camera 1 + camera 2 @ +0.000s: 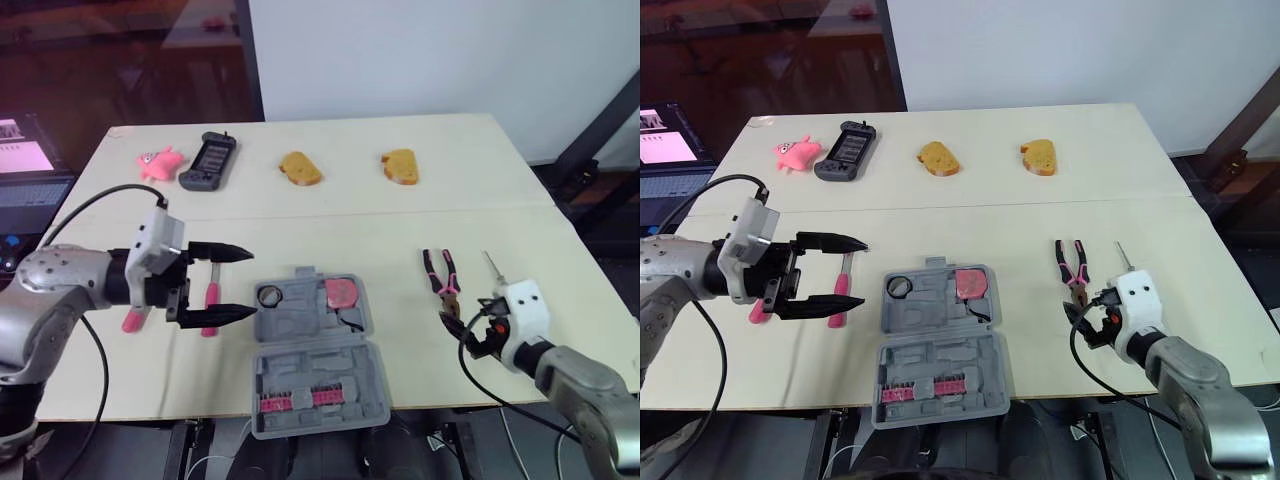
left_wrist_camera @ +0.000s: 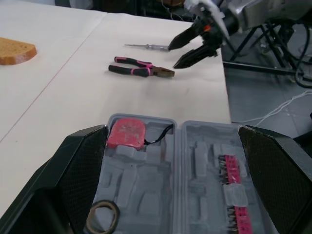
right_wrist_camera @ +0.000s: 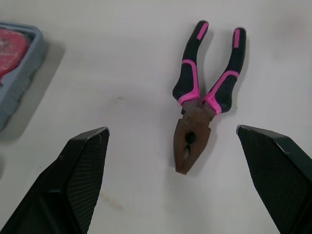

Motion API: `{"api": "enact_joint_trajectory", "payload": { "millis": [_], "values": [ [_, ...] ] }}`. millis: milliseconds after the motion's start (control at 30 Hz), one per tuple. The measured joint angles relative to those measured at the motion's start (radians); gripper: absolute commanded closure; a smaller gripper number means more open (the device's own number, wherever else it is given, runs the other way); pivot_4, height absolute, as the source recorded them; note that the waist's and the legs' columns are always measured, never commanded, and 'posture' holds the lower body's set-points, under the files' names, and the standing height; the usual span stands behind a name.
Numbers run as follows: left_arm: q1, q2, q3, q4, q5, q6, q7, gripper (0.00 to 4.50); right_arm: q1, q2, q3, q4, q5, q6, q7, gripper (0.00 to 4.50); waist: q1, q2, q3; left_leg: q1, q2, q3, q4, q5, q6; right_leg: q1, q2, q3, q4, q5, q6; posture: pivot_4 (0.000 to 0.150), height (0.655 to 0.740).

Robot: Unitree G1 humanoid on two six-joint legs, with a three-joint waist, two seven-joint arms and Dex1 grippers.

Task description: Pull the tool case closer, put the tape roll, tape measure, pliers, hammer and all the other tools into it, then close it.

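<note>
Status: tool case (image 1: pixel 300 332) is sitting open and flat at 6 o'clock of the table (image 1: pixel 330 215), near the front edge, so I'm judging the pull-closer step done

Contents:
- far half is holding the tape roll (image 1: pixel 261 296) at its 10 o'clock corner and the pink tape measure (image 1: pixel 341 292) at its 2 o'clock corner
- near half is carrying a strip of pink bits (image 1: pixel 300 400)
- other moulded slots are looking bare

Still out on the table:
- pliers (image 1: pixel 441 275) are lying at 3 o'clock of the case, well apart from it, handles pointing to 12
- screwdriver (image 1: pixel 492 266) is lying just beyond the pliers, also at 3 o'clock
- two pink-handled tools (image 1: pixel 211 300) are lying at 9 o'clock of the case, partly under the left claw; can't tell which is the hammer

Claws:
- left gripper (image 1: pixel 252 282) is hovering at 9 o'clock of the case, fingers spread wide, carrying nothing
- right gripper (image 2: pixel 172 57) is sitting at about 5 o'clock of the pliers, fingers spread, pointing at them, not touching

Estimate: two of the named items are in. Pliers, hammer, screwdriver and the other pink tool are remaining, then closing the lid. Likely next is the pliers pick

Not task items: pink toy (image 1: pixel 160 162), black device (image 1: pixel 208 160) and two bread pieces (image 1: pixel 300 168) are lining the far edge from 10 to 1 o'clock
</note>
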Motion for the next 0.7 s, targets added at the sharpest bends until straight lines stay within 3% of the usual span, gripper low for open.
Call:
{"api": "enact_joint_trajectory", "payload": {
  "millis": [333, 700],
  "values": [
    [0.127, 0.028, 0.109, -0.059, -0.022, 0.009, 0.015, 0.00, -0.147, 0.011, 0.088, 0.241, -0.080, -0.033, -0.023, 0.07, -0.001, 0.000, 0.000, 0.000, 0.000, 0.000, 0.001, 0.000, 0.000, 0.000, 0.000, 0.000, 0.001, 0.000, 0.000, 0.150, 0.7400],
    [0.201, 0.038, 0.178, -0.102, -0.033, 0.018, 0.042, 0.00, -0.190, 0.047, 0.105, 0.317, -0.102, -0.051, -0.038, 0.07, -0.001, 0.000, 0.000, 0.000, 0.000, 0.000, 0.001, 0.000, 0.000, 0.000, 0.001, 0.000, 0.001, 0.000, 0.000, 0.150, 0.7400]
  ]
}}
